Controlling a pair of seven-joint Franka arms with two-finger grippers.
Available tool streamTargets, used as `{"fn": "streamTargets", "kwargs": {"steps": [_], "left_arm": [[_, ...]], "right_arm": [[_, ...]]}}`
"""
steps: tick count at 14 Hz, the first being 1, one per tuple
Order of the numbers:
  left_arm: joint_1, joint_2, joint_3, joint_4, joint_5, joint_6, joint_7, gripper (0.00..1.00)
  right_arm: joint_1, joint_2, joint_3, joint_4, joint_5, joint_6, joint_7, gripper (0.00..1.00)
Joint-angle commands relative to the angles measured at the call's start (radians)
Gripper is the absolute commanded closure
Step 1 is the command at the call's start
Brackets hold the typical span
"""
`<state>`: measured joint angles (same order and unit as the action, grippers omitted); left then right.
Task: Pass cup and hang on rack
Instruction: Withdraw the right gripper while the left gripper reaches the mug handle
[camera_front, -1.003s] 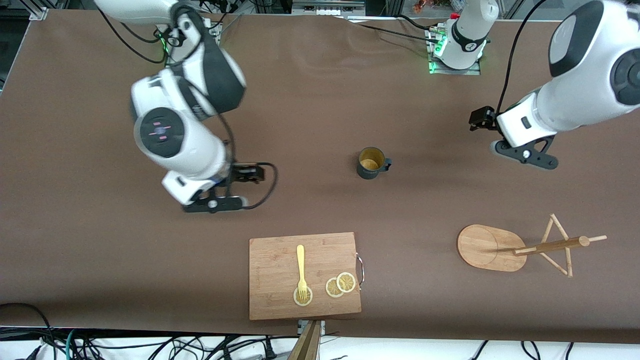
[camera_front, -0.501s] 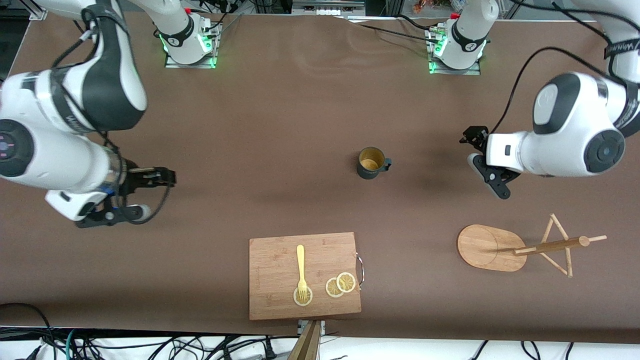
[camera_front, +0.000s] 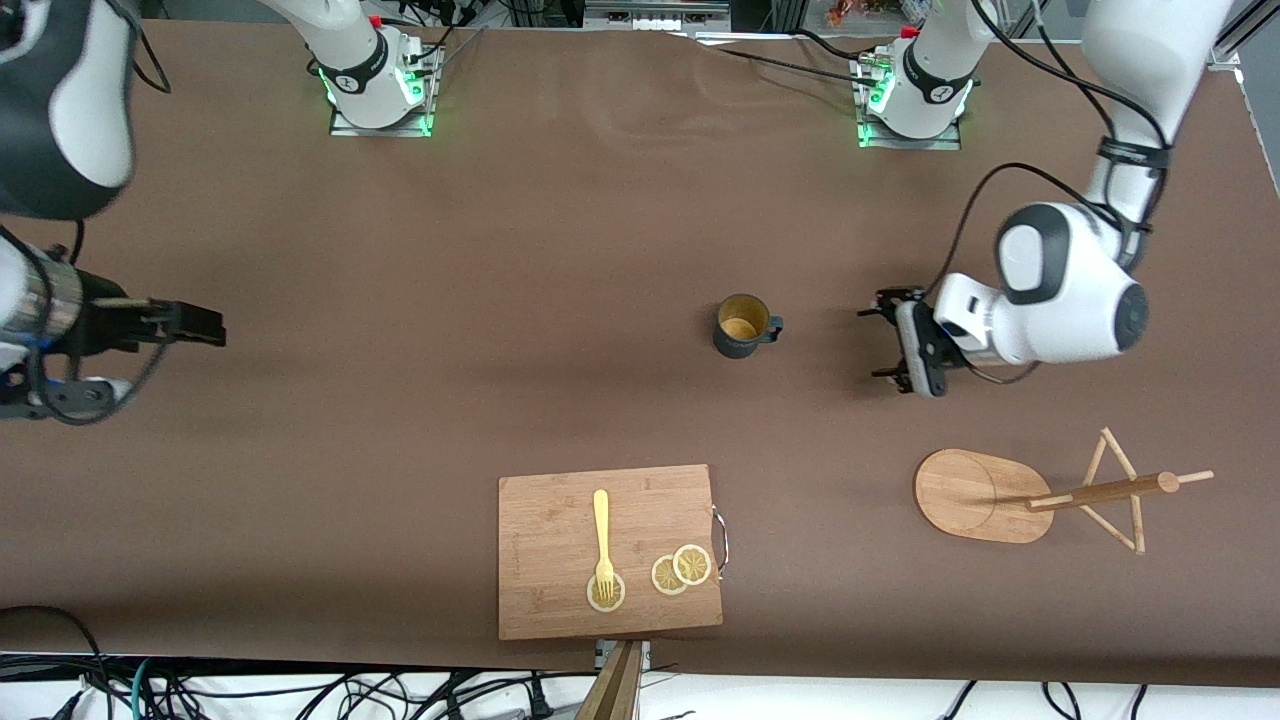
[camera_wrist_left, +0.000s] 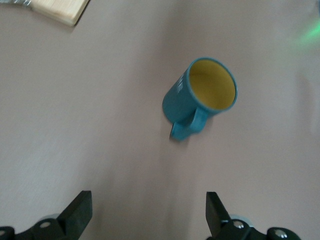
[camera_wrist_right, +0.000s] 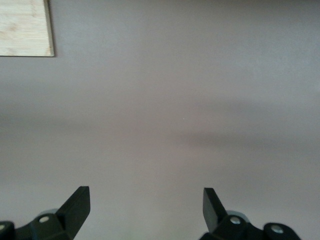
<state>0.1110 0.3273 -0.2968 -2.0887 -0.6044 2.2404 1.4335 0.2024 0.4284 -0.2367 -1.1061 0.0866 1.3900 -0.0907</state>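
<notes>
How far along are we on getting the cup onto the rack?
Not done yet, judging by the layout: the cup stands upright mid-table, handle toward the left arm's end, held by neither gripper. In hand: the left gripper is open beside the cup and aimed at it, not touching. The right gripper is drawing back, open, toward its own end. Left: grasp, lift, and hang on the rack, which is empty.

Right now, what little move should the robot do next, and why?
Probably ease the left gripper toward the cup. The cup stands upright on the table, untouched, its handle turned toward that open gripper, which is apart from it. The right gripper is drawing back, open, near its arm's end of the table.
</notes>
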Motion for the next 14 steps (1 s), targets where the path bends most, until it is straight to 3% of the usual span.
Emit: {"fn": "streamTargets", "kwargs": {"steps": [1,4,9,12,14], "left_arm": [[0.004,-0.097,-0.056,-0.188,-0.162,0.195,0.208,0.0],[-0.004,-0.028,-0.056,-0.188,-0.457,0.208,0.511,0.0],[0.015,0.116,-0.056,-0.177,-0.878,0.183,1.035,0.0],[0.022,0.15,-0.056,-0.175,-0.966,0.125,1.127,0.04],[0.026,0.194,-0.056,-0.159,-0.985,0.081,1.174,0.06]], "right_arm": [[-0.131,-0.112,0.155,-0.092,-0.092,-0.005,-0.015,0.0],[-0.219,-0.229,0.171,-0.168,-0.102,0.004,-0.011,0.0],[-0.273,-0.312,0.175,-0.253,-0.12,-0.006,-0.009,0.0],[-0.294,-0.326,0.192,-0.302,-0.137,0.003,-0.012,0.0],[-0.305,-0.342,0.236,-0.32,-0.136,0.004,0.002,0.0]]}}
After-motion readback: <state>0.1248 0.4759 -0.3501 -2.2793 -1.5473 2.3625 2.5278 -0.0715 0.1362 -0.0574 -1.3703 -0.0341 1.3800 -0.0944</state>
